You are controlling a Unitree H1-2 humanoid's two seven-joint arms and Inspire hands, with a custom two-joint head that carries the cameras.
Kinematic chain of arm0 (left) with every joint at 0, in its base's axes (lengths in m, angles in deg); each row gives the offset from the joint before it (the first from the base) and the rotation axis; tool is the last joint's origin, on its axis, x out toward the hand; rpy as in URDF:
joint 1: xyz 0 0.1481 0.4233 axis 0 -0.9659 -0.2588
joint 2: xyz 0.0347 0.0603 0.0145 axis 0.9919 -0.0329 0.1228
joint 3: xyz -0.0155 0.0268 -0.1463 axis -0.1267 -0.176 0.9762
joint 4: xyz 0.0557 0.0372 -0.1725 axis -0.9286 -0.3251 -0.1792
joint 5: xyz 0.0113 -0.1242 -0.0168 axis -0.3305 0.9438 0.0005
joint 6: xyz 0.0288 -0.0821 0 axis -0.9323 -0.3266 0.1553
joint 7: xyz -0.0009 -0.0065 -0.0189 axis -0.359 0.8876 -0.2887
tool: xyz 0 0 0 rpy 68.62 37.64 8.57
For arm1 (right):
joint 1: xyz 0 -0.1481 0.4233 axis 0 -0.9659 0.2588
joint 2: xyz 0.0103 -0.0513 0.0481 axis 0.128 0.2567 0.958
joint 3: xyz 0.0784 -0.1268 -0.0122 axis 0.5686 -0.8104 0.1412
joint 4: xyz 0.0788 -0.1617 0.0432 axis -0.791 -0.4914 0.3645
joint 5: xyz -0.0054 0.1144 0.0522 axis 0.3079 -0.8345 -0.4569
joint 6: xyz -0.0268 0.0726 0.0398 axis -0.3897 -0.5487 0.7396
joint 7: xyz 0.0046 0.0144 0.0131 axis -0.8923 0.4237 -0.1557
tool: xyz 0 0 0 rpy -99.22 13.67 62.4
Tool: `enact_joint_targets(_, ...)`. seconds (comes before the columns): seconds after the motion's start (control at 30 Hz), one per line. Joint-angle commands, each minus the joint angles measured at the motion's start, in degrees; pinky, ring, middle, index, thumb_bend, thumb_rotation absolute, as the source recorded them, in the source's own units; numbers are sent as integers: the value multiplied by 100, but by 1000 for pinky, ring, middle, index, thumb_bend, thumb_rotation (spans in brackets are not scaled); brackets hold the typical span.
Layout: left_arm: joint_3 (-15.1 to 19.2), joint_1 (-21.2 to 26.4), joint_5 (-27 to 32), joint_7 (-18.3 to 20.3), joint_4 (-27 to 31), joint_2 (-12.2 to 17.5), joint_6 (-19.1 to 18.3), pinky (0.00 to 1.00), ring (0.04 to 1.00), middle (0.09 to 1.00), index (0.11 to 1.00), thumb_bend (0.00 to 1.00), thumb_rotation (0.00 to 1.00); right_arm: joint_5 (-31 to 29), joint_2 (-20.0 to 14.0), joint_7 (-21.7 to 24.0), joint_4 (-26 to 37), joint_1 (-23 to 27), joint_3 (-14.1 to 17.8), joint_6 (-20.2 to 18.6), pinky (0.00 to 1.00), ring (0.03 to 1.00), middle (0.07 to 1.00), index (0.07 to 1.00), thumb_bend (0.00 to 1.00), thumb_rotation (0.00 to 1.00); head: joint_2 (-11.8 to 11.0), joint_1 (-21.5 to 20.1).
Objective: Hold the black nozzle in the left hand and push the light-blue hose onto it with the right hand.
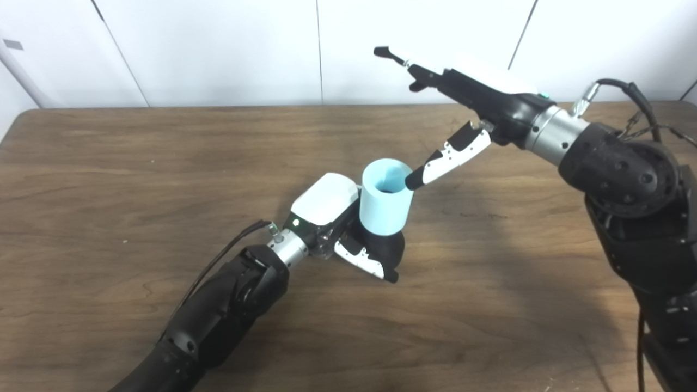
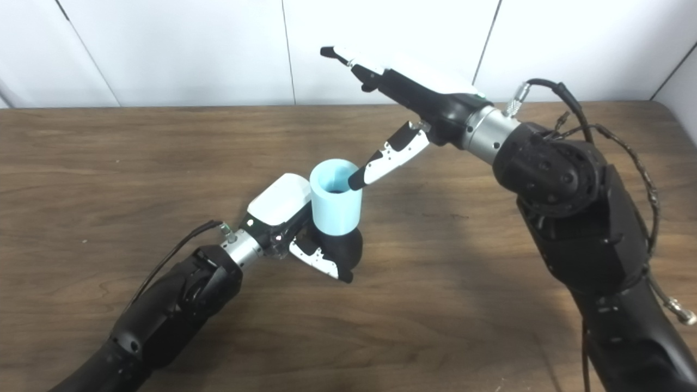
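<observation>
My left hand [image 1: 348, 228] is shut around a black nozzle [image 1: 389, 247] near the middle of the wooden table. A short light-blue hose [image 1: 385, 198] sits upright on top of the nozzle, its open end facing up; it also shows in the right eye view [image 2: 335, 198]. My right hand [image 1: 463, 103] hovers above and to the right, fingers spread open. Its thumb tip [image 1: 416, 178] is above the hose's upper right rim. The long fingers point away to the upper left, clear of the hose. The nozzle is mostly hidden by the hose and my left fingers.
The brown wooden table [image 1: 136, 179] fills the view, with a white panelled wall [image 1: 218, 49] behind its far edge. Cables hang off the right arm [image 1: 626, 174] at the right side.
</observation>
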Motion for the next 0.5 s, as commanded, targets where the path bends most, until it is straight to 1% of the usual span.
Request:
enact_joint_targets(0.0,-206,-330,-211,602,-359,179,-196,239,329,472,482,528,0,-275,-247,125,281,279,95,56,889,1000,1000,1000,1000,282,6,4)
enact_joint_targets(0.07,-203,-330,-213,589,-365,183,-193,247,334,472,482,528,0,-501,-369,265,383,208,57,117,963,1000,1000,1000,1000,308,-1,-13)
enact_joint_targets(0.1,-196,-331,-196,587,-370,182,-188,252,341,472,482,528,0,-577,-430,307,427,144,24,235,985,1000,1000,1000,1000,348,-1,-13)
enact_joint_targets(0.17,-184,-334,-177,571,-384,172,-188,250,335,472,482,528,0,-658,-535,317,461,9,-40,534,997,1000,1000,1000,1000,439,-3,-4)
enact_joint_targets(0.27,-180,-339,-197,512,-404,161,-176,248,325,472,482,528,0,-466,-714,270,484,-164,-219,1153,1000,1000,1000,1000,932,642,-3,-4)
enact_joint_targets(0.3,-184,-339,-207,505,-415,158,-174,249,326,472,482,528,0,-367,-749,246,496,-226,-279,1316,1000,1000,1000,1000,914,710,-41,-8)
enact_joint_targets(0.4,-200,-334,-237,524,-433,154,-199,264,346,472,482,528,0,-65,-820,239,529,-356,-412,1628,1000,1000,1000,1000,893,829,-41,-8)
enact_joint_targets(0.43,-205,-330,-244,525,-450,153,-198,267,350,473,482,528,0,49,-823,225,511,-393,-453,1753,1000,1000,1000,1000,893,843,-70,5)
enact_joint_targets(0.47,-203,-329,-225,522,-469,150,-182,271,353,436,487,525,0,179,-826,198,468,-438,-501,1916,1000,1000,1000,1000,889,861,-71,2)
